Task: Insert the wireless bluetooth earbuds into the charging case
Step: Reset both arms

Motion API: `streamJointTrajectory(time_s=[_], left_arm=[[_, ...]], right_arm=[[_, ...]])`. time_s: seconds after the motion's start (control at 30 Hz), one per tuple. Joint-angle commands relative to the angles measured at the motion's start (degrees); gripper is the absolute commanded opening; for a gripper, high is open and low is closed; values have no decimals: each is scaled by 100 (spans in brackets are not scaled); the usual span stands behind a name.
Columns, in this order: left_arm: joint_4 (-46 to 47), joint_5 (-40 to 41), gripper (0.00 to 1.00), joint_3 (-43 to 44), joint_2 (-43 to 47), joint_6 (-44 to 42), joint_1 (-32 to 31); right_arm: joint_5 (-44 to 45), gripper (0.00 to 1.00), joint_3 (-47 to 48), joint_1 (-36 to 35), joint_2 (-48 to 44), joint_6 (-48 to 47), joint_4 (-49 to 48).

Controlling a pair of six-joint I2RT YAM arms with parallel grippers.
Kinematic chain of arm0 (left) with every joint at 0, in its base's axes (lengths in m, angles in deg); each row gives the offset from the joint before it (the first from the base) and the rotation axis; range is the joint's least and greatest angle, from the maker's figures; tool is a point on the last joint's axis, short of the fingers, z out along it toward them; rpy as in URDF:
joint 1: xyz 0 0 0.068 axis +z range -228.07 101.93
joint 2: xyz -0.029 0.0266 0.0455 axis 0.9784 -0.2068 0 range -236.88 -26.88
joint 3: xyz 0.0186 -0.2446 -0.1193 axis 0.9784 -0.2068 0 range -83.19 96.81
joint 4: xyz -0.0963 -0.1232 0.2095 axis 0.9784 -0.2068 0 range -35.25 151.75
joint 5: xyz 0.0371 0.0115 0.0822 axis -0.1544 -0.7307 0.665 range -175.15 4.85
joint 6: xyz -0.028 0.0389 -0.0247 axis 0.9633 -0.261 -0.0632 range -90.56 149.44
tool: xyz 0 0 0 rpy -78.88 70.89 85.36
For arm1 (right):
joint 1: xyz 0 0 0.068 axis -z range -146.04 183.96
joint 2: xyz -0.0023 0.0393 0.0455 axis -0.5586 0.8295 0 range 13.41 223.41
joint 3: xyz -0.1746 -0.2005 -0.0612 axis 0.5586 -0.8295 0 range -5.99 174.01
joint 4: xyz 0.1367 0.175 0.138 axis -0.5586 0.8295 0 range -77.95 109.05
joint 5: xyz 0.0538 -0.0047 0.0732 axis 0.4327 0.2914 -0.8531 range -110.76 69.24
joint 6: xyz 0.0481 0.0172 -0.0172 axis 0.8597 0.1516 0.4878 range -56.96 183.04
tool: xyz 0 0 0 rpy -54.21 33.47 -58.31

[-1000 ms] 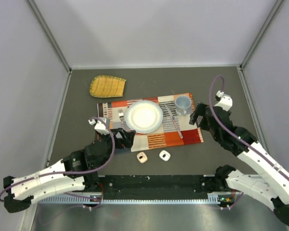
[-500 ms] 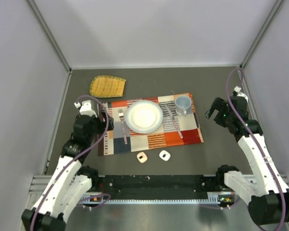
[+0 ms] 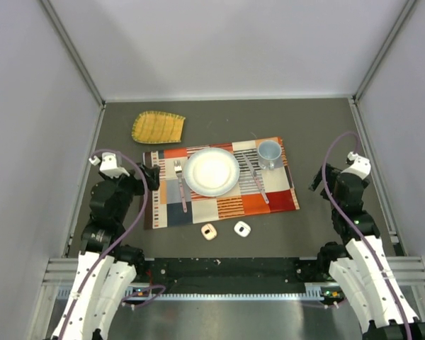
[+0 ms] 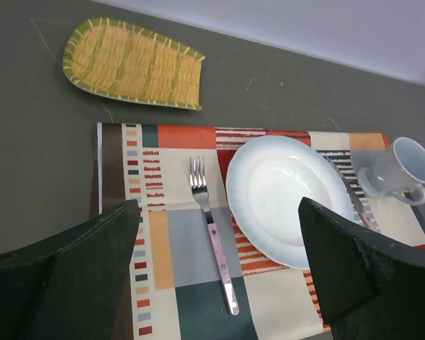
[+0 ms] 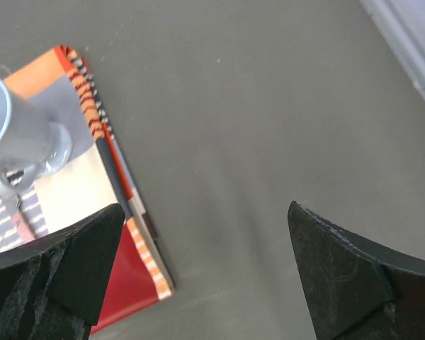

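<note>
Two small pale items lie on the dark table just in front of the placemat: a cream one (image 3: 209,231) and a white one (image 3: 241,228). They are too small to tell earbud from charging case. Neither shows in the wrist views. My left gripper (image 3: 153,176) is open and empty at the placemat's left edge; in the left wrist view (image 4: 216,283) its fingers frame the fork (image 4: 212,237). My right gripper (image 3: 316,178) is open and empty over bare table right of the placemat, also seen in the right wrist view (image 5: 205,276). Both grippers are well away from the small items.
A patterned placemat (image 3: 269,202) holds a white plate (image 3: 212,171), a fork (image 3: 180,185), a knife (image 3: 255,180) and a pale blue mug (image 3: 270,152). A yellow woven tray (image 3: 158,127) lies at the back left. Grey walls enclose the table on three sides.
Both arms have pulled back from the placemat to upright poses at their sides. The left gripper moved from near the two small items to the mat's left edge. The items have not moved.
</note>
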Motion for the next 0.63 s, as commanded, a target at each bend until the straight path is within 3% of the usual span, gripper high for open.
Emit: streamJointTrajectory(time_s=[0.0, 0.6], left_arm=[[133, 133, 99, -249, 202, 104, 18], [99, 546, 99, -205, 396, 219, 18]], right_arm=[[538, 99, -105, -39, -151, -384, -929], [880, 99, -834, -101, 420, -620, -2650]])
